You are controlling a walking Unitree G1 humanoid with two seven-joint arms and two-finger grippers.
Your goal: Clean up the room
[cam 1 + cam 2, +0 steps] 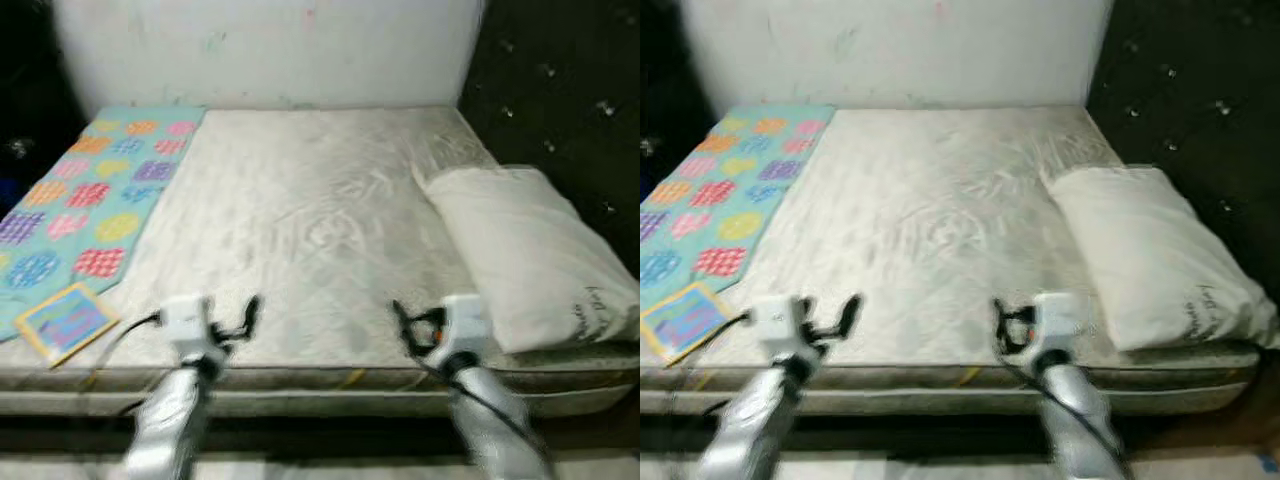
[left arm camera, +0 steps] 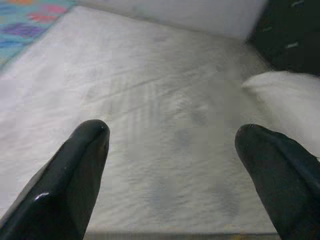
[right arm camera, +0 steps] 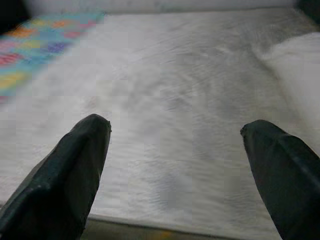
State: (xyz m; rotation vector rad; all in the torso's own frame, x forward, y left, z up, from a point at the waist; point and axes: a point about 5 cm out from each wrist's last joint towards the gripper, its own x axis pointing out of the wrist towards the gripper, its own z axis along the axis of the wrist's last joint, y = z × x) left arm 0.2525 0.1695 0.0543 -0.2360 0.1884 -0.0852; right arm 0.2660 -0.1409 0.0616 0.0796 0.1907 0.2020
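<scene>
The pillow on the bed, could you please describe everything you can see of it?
The pillow is a plump, off-white cushion in a plain, slightly creased cloth cover, with small dark writing near its front end. It lies flat along the robot's right side of the mattress, its long side running from front to back and its outer edge against the dark wall. It rests on the mattress alone; the right end effector hovers beside its front corner without touching it.
</scene>
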